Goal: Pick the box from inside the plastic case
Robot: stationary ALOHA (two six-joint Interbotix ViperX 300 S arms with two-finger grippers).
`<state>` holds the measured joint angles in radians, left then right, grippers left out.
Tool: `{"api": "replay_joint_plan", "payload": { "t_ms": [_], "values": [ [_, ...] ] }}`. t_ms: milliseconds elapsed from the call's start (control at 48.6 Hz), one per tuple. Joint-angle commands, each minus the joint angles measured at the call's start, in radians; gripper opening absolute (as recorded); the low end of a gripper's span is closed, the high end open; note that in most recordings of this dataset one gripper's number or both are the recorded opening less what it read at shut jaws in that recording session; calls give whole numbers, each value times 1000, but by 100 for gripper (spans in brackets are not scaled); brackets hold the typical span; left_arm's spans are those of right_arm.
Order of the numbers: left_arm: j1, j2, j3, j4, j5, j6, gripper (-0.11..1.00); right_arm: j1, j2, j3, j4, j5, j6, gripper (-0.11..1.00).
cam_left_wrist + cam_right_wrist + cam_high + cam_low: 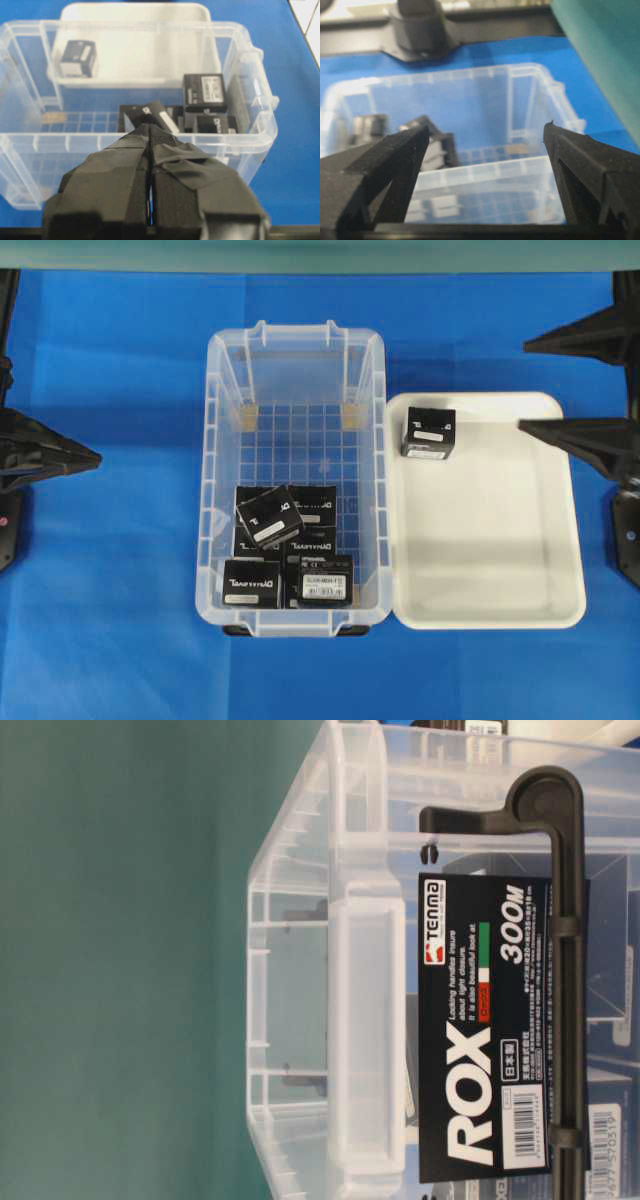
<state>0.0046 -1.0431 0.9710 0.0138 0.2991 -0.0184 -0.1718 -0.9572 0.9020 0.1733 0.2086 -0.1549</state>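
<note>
The clear plastic case [225, 350] stands mid-table on the blue cloth. Several black boxes lie piled at its near end, and the top one [270, 517] sits tilted. My left gripper [95, 455] is shut and empty, to the left of the case and outside it. In the left wrist view its tips [150, 129] are just short of the case wall [240, 142], with the tilted box [152, 112] beyond. My right gripper [523, 384] is open and empty over the far end of the tray. In the right wrist view it [486, 129] faces the case [470, 175].
A shallow white tray [490, 540] lies right of the case, touching it, with one black box [429, 432] in its far left corner. The far half of the case holds no boxes. The table-level view shows the case's end wall [300, 920], its label and black boxes inside.
</note>
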Motion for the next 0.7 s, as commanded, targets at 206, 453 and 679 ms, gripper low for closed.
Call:
{"api": "replay_joint_plan", "payload": {
  "t_ms": [206, 453, 679],
  "values": [
    [0, -2, -15, 3, -25, 2, -1, 67, -95, 40, 3, -5, 52, 94],
    [-2, -3, -17, 3, -26, 3, 9, 67, -126, 71, 3, 21, 52, 94],
    [-6, -21, -20, 3, -26, 11, 19, 67, -158, 87, 3, 49, 55, 94]
  ]
}}
